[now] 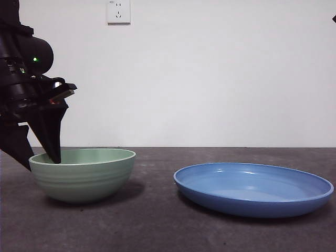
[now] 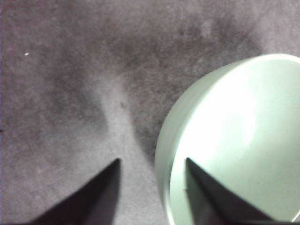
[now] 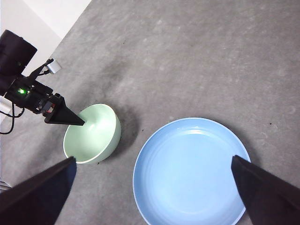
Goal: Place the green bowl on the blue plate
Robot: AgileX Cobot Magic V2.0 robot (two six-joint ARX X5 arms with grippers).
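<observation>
front view: table (image 1: 157,226) carries everything; the bowl sits at one end, the plate well apart at the other, nothing between them
plate (image 1: 254,189): blue, wide and shallow, bare inside, lying flat; in the right wrist view it lies under that camera
bowl (image 1: 83,174): green, upright on the table, not yet lifted; the thing to move
left claw (image 2: 152,166): down at the bowl's outer side, jaws apart and astride the rim, one tip inside the bowl, one outside over bare table; it grips nothing yet
right claw (image 3: 154,187): hangs high over the plate, jaws spread wide, holding nothing; waiting
step in hand: closing on the bowl wall, as i judge it
how to do it well: sink low enough that both jaws overlap the wall, then squeeze squarely so the thin rim does not slip
lift: one-sided hold will likely tip the bowl, so raise it clear of the plate's rim before crossing
set down: lower at the plate's middle, release only once it rests flat
</observation>
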